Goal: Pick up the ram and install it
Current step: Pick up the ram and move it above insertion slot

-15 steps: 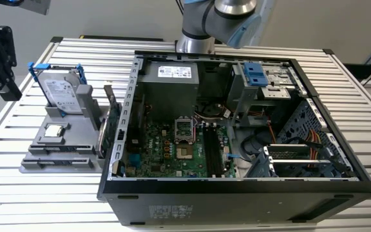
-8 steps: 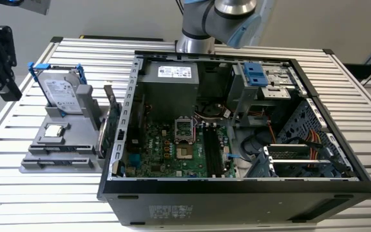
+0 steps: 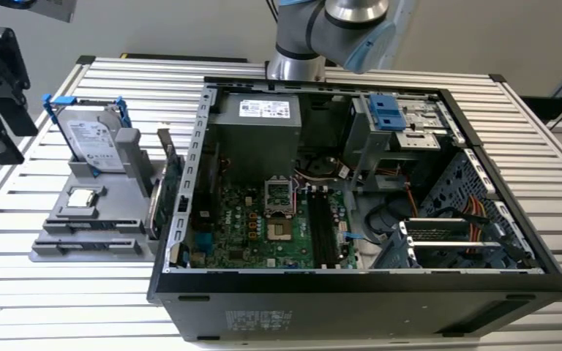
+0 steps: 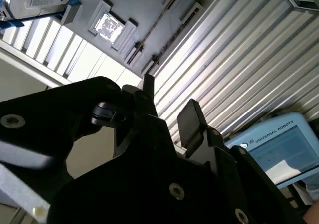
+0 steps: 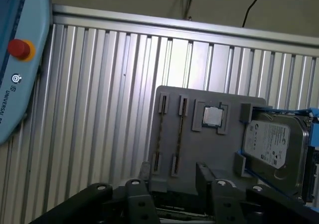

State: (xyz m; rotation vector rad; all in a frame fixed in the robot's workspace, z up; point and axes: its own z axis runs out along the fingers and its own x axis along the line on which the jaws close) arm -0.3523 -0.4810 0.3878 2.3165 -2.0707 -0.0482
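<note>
Hand [image 5: 173, 170] wide and empty over edge of gray holder [image 5: 209, 149], ram [image 5: 179, 134] edge-on in slot, broad slatted table [image 5: 99, 109] alongside.

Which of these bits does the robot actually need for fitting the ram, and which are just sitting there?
Needed: ram, gripper, open computer case.
Just sitting there: hard drive, processor chip, green card, control pendant.
</note>
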